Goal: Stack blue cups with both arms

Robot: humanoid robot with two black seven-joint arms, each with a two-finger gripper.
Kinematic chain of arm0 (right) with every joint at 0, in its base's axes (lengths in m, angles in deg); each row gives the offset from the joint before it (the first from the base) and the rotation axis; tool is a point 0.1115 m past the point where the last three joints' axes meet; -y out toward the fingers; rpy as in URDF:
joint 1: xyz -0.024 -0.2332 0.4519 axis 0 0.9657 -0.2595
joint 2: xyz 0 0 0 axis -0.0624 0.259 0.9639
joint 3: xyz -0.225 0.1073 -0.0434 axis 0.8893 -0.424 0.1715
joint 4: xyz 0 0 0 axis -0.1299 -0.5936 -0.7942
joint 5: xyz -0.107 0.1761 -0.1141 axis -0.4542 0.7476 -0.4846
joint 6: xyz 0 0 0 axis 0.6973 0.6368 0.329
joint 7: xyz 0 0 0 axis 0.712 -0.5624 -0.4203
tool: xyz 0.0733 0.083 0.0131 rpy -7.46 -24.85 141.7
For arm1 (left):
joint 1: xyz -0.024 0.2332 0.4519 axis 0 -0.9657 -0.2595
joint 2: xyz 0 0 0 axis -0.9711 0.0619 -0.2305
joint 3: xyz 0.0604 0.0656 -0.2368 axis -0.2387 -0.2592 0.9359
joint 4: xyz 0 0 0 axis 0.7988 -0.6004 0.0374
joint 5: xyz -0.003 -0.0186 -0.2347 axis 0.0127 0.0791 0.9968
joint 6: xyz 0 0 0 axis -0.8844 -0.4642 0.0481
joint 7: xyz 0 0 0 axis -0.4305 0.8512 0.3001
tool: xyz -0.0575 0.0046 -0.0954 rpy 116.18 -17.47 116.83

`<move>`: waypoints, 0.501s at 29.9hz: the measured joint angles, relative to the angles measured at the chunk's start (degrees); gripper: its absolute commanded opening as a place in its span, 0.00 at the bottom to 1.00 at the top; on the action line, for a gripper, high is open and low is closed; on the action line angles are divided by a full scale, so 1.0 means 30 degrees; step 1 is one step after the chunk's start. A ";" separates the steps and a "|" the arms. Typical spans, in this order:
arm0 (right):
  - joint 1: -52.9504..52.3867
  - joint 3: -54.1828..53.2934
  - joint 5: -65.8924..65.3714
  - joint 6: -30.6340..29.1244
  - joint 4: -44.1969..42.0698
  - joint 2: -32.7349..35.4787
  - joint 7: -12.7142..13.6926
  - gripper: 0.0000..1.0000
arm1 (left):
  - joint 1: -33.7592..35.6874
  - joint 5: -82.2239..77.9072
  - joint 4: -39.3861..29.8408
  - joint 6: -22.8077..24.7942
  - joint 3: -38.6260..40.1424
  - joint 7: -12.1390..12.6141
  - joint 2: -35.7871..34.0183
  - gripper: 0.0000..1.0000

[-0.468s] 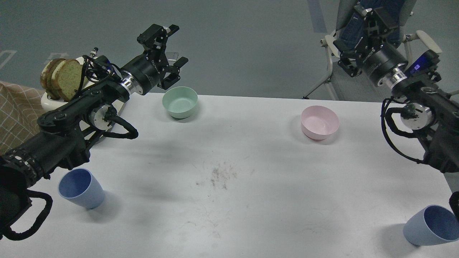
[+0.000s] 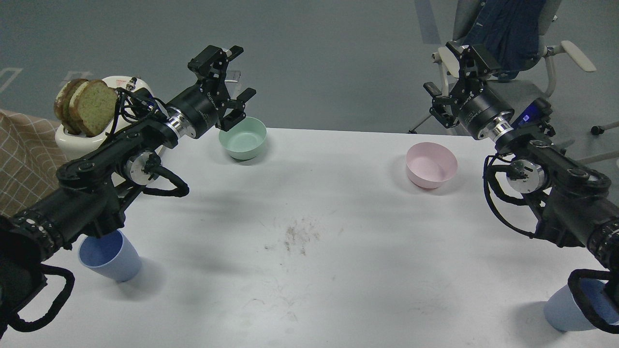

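Note:
Two blue cups stand upright on the white table [image 2: 319, 270]. One blue cup [image 2: 113, 258] is near the front left, its rim partly covered by my left arm. The other blue cup [image 2: 563, 311] is at the front right corner, partly hidden by my right arm's cable. My left gripper [image 2: 231, 79] is open and empty, raised above the table's back edge beside the mint-green bowl [image 2: 242, 137]. My right gripper [image 2: 452, 75] is open and empty, raised behind the pink bowl [image 2: 431, 165]. Both grippers are far from the cups.
A white toaster with bread slices [image 2: 82, 108] stands at the back left, by a tan patterned cloth [image 2: 24, 154]. An office chair [image 2: 508, 34] stands behind the table at the right. A scuffed patch [image 2: 300, 237] marks the table's middle.

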 measured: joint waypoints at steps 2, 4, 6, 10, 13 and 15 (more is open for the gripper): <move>0.0001 -0.0005 0.0000 0.0000 -0.0087 0.0001 0.0000 1.00 | 0.0034 -0.0001 0.0145 0.0006 -0.0060 0.0049 0.0037 0.98; 0.0001 -0.0005 -0.0001 0.0000 -0.0245 0.0003 0.0000 1.00 | 0.0151 0.0000 0.0195 0.0050 -0.0066 0.0074 0.0049 0.98; 0.0001 -0.0013 -0.0001 0.0000 -0.0423 0.0019 0.0000 1.00 | 0.0202 -0.0001 0.0212 0.0168 -0.0066 0.0081 0.0050 0.98; 0.0000 -0.0399 0.0010 0.0000 -0.0532 0.0026 0.0000 1.00 | 0.0292 -0.0001 0.0215 0.0314 -0.0051 0.0126 0.0041 0.98; -0.0001 -0.0728 0.0027 0.0001 -0.0552 0.0007 -0.0001 1.00 | 0.0297 0.0000 0.0217 0.0178 0.0144 0.0090 -0.0005 0.98; -0.0007 -0.0802 0.0027 0.0001 -0.0553 -0.0021 -0.0001 1.00 | 0.0298 0.0007 0.0217 0.0164 0.0206 -0.0014 -0.0027 0.98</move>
